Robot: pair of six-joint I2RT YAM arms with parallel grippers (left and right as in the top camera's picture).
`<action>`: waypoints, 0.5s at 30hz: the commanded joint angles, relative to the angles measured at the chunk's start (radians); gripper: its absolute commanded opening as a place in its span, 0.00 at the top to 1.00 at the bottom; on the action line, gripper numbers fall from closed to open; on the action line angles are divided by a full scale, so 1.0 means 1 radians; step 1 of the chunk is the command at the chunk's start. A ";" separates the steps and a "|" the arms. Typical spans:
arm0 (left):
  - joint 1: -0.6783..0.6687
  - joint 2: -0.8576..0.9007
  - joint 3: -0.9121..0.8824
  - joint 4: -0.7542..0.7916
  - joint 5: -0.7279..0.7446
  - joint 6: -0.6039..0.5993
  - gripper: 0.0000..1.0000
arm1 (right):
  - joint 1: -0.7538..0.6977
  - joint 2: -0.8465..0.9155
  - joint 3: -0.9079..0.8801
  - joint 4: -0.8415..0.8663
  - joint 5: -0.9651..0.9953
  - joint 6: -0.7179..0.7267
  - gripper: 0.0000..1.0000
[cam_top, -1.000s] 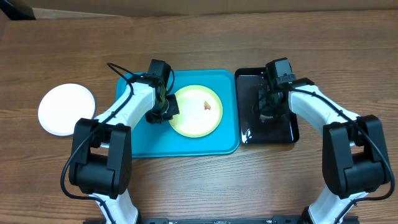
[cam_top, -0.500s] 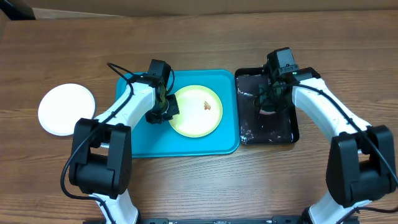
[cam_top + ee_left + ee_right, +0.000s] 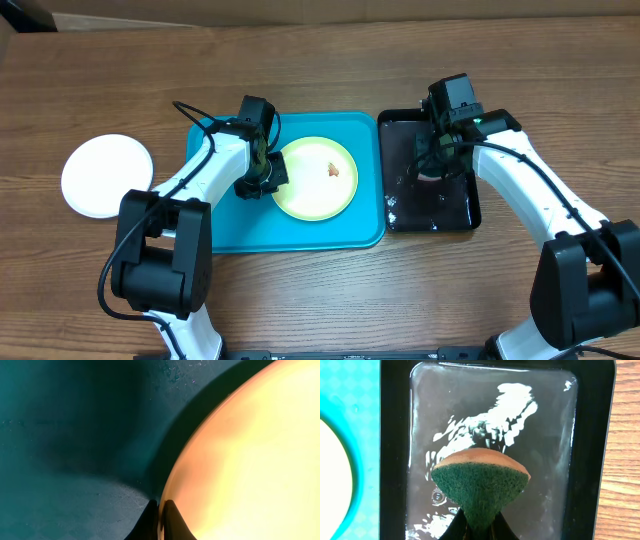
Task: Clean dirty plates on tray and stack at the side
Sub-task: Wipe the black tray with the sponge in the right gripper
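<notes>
Yellow-green plate (image 3: 316, 180), rim inside left pincer (image 3: 160, 519)

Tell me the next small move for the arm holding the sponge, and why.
Probably keep the right gripper over the black tray, squeezing the sponge there before carrying it to the yellow-green plate. The sponge is pinched and ready, a brown smear sits on the plate, and the left gripper is shut on the plate's rim, bracing it on the blue tray.

Smeared yellow-green plate (image 3: 316, 178) on turquoise tray (image 3: 300, 232)
</notes>
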 commanded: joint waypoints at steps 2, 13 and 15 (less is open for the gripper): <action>-0.001 0.018 -0.027 0.001 -0.007 -0.021 0.96 | 0.004 -0.033 0.031 0.003 0.013 -0.003 0.96; -0.002 0.018 -0.028 0.002 -0.007 -0.021 0.96 | 0.004 -0.032 0.030 -0.016 0.013 -0.002 0.96; -0.001 0.018 -0.028 0.002 -0.007 -0.021 0.96 | 0.004 -0.032 0.024 -0.024 0.013 -0.002 0.96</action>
